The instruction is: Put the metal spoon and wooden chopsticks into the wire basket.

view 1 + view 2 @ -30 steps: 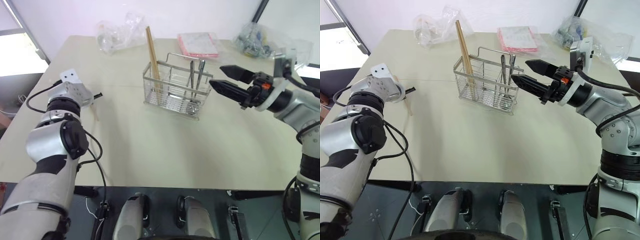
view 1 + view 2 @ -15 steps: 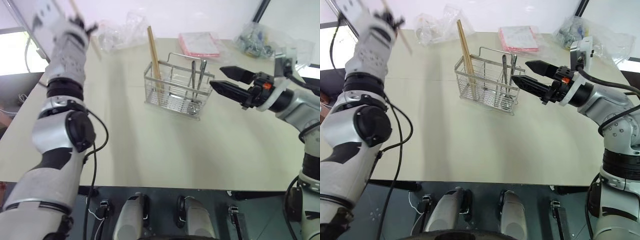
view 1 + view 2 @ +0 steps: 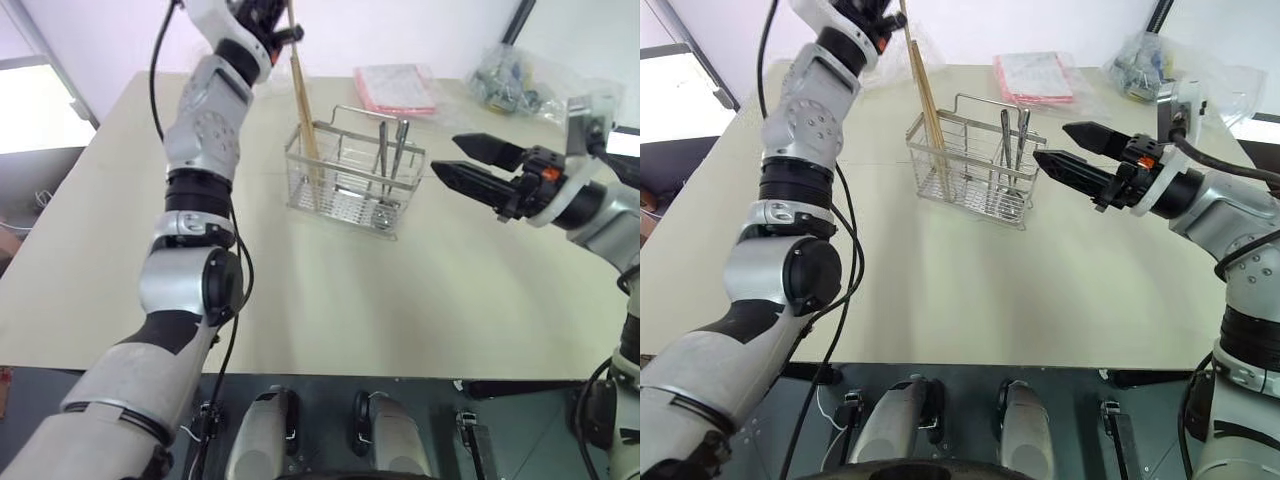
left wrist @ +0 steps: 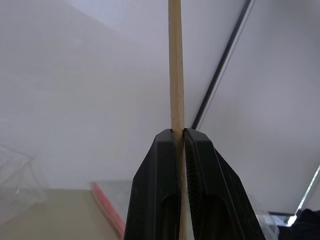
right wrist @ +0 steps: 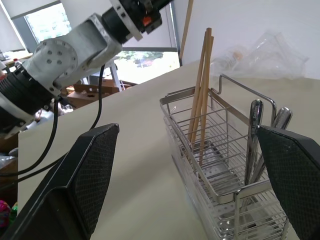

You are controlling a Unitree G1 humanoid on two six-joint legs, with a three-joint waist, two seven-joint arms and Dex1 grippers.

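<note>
The left gripper was clenched on one of the wooden chopsticks, held upright above the wire basket, whose compartments held other sticks and the metal spoon. The stick looked light, stiff and smooth, likely to pivot in a mid-shaft pinch. The right gripper stood spread and empty beside the basket

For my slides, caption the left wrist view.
Left gripper shut on a wooden chopstick, held upright against the wall.
</note>
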